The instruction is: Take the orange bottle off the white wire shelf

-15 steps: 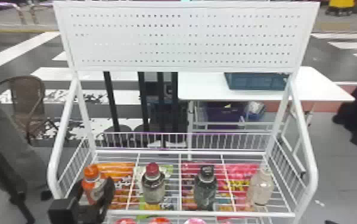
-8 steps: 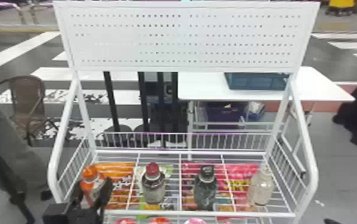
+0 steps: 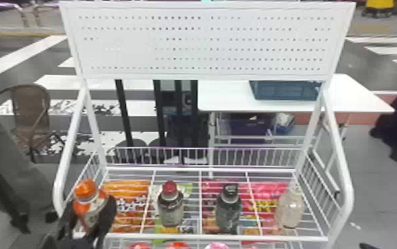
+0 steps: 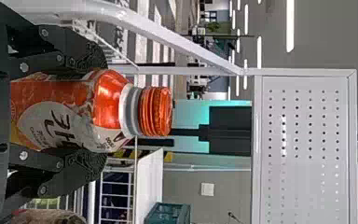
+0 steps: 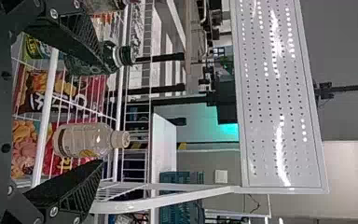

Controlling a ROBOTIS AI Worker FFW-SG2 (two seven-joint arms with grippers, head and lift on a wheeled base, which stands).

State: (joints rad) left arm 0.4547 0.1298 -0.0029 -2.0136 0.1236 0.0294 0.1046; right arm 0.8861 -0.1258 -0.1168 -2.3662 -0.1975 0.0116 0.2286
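Plastic and probably full, seen from the head, the orange bottle (image 3: 91, 217) ought to be fairly heavy, slightly squeezable, slick-sided, hardly fragile. It is at the end of the white wire shelf (image 3: 207, 236) on the robot's left, its base hidden by the left gripper (image 3: 91, 200); I can't tell whether it is clear of the wires.

From the left wrist, the fingers are closed on opposite sides of the body, below the shoulder, which looks the surest place to hold. I see a ribbed orange cap (image 4: 156, 112), a pale collar, a glossy orange shoulder and a white label (image 4: 46, 121) with dark lettering.

From the right wrist, the right gripper (image 5: 106, 114) stands wide and empty near the shelf's other end, by a pale bottle (image 5: 86, 140).
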